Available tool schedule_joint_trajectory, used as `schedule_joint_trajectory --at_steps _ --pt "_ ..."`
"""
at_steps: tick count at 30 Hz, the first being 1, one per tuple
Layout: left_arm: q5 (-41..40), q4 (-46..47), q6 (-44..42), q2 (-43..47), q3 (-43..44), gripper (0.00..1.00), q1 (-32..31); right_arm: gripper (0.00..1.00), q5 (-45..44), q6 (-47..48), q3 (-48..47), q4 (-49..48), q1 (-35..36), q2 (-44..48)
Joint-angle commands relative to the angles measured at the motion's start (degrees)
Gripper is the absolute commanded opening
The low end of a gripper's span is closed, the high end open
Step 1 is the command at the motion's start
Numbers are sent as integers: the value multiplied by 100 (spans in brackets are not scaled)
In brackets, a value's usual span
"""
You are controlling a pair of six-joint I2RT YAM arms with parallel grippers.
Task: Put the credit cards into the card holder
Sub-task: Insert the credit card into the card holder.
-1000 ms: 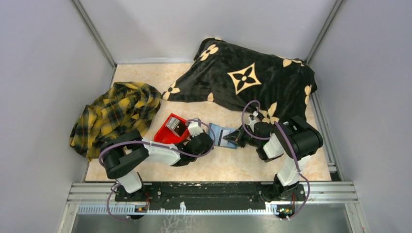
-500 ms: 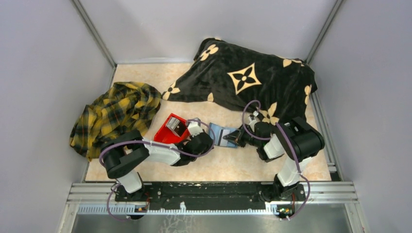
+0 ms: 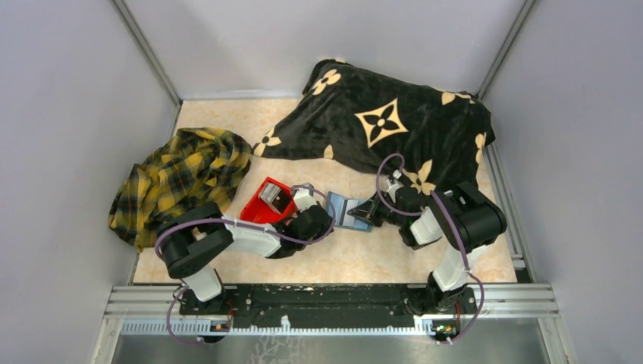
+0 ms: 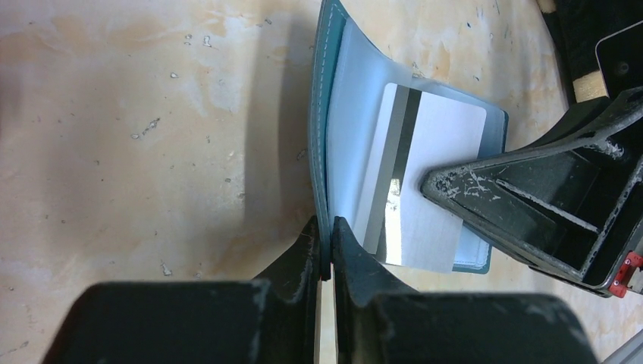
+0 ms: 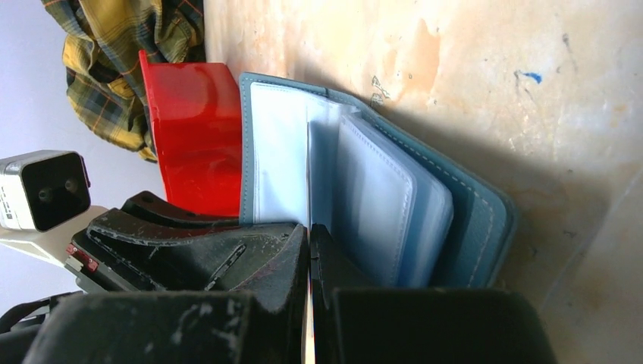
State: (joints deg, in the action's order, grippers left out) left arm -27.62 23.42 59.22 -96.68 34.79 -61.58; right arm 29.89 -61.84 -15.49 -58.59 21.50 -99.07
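Observation:
The teal card holder (image 3: 343,209) lies open on the table between my two grippers. My left gripper (image 4: 325,244) is shut on the edge of its teal cover and holds that flap up. My right gripper (image 5: 309,236) is shut on a white credit card with a dark stripe (image 4: 440,152). The card's far end is over the holder's clear inner sleeves (image 5: 379,189). More cards (image 3: 271,199) stand in the red bin (image 3: 254,214) to the left of the holder.
A black blanket with tan flower marks (image 3: 387,125) covers the back right, close behind my right arm. A yellow plaid cloth (image 3: 182,178) lies at the left, behind the red bin (image 5: 189,136). Walls enclose the table on three sides.
My right gripper has moved slightly left with the card, further onto the open holder. The left gripper has kept its hold on the cover.

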Motion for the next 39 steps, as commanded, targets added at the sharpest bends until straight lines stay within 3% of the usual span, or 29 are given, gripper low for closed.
schedule_joint_trajectory --at_steps 1,5,15,21,32,39 --pt "559 -1089 -299 -393 -314 10 0 0 -26 215 -240 -27 -49 28" --pt "650 -1090 -359 -393 -302 13 6 0 -40 312 -315 103 -49 -28" --pt "724 -1694 -422 -250 -72 47 6 0 -138 558 -446 512 26 -201" --pt "579 -2340 -437 -16 115 59 -1 0 -263 706 -485 716 48 -264" --pt "-149 -3843 47 712 89 64 1 0 -350 819 -559 872 56 -423" --pt "-939 -4259 -162 618 638 58 6 0 -343 982 -663 1184 74 -384"
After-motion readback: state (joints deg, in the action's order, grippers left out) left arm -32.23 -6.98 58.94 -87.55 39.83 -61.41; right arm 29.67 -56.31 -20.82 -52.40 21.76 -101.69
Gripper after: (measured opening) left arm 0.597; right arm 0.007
